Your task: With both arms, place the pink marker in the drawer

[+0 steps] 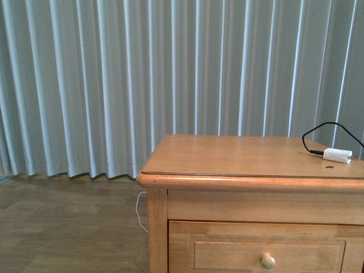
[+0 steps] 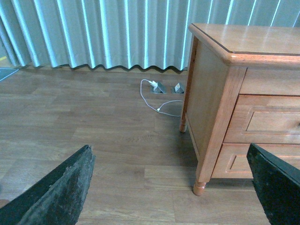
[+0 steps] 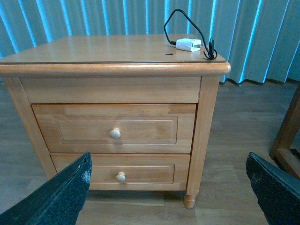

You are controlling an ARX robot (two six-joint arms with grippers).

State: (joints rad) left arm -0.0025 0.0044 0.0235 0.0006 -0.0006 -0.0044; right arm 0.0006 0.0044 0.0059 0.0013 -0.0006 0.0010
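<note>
The honey-coloured wooden drawer (image 3: 115,129) with its round knob sits closed. Both black grippers, left (image 2: 171,187) and right (image 3: 168,187), hang spread wide, holding nothing. The pink marker appears in no view.

Wooden nightstand (image 3: 112,51) top: white adapter (image 3: 189,44) with black cable (image 3: 187,18) at its far corner, ahead of right end effector (image 3: 168,187).

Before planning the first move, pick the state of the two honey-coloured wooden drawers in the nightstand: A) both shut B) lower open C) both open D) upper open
A: the upper honey-coloured wooden drawer and the lower one both sit flush with the frame.
</note>
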